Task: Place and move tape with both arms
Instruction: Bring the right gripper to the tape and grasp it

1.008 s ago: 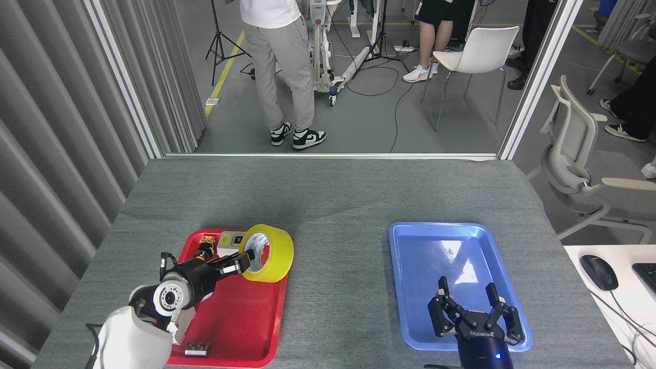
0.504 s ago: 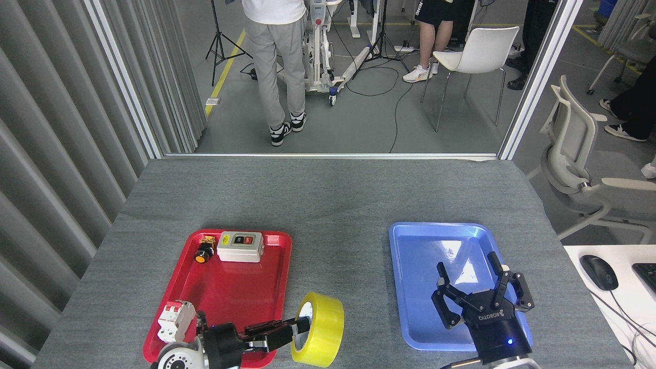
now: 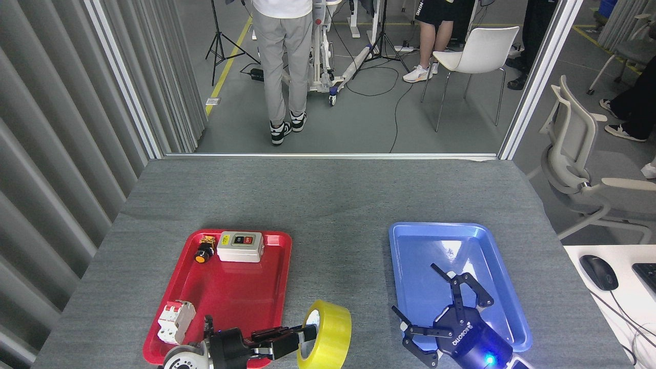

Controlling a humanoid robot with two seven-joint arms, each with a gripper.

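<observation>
The tape (image 3: pixel 328 335), a wide yellow roll with a white core, is held in the air near the table's front edge, just right of the red tray (image 3: pixel 230 297). My left gripper (image 3: pixel 306 338) comes in from the lower left and is shut on the tape, fingers through the core and over the rim. Over the near part of the blue tray (image 3: pixel 456 246), my right gripper (image 3: pixel 425 302) is open, its black fingers spread wide toward the upper left. A gap of grey table separates it from the tape.
The red tray holds a white switch box (image 3: pixel 240 246), a small yellow-capped push button (image 3: pixel 203 252) and a white circuit breaker (image 3: pixel 176 321). A mouse (image 3: pixel 598 272) lies on a white desk at right. People and chairs stand beyond the table's far edge.
The left gripper carried the tape from the red tray's far end to the front, off the tray's right side. The right gripper rotated and moved, its fingers still open.
</observation>
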